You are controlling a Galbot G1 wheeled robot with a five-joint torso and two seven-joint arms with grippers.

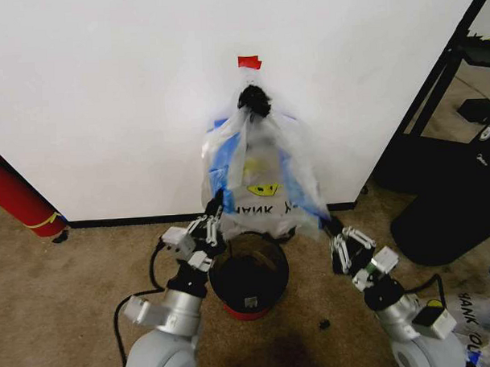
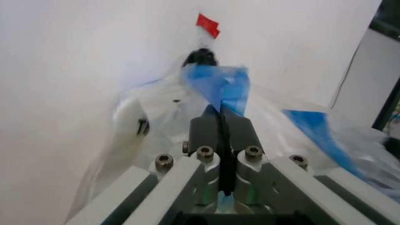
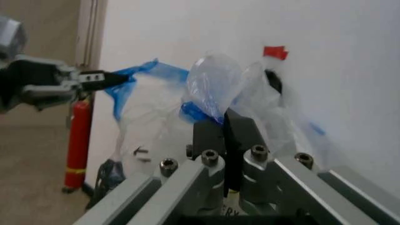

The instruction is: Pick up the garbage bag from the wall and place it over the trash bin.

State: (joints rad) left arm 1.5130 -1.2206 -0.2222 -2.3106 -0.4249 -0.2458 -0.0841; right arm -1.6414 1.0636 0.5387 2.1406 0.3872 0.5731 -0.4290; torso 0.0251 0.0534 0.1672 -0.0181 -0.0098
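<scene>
Both tools pinch the garbage bag (image 1: 261, 179), hanging vertically from its hook (image 1: 254, 97).

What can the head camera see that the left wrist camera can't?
Only the head view has the trash bin on the carpet right under the garbage bag, the right gripper pinching the bag's other edge, and a red cylinder leaning at the wall. Only the left wrist view gives a close look at the left gripper shut on a blue patch of the bag. Both have the bag hanging from the hook under the red tape.
</scene>
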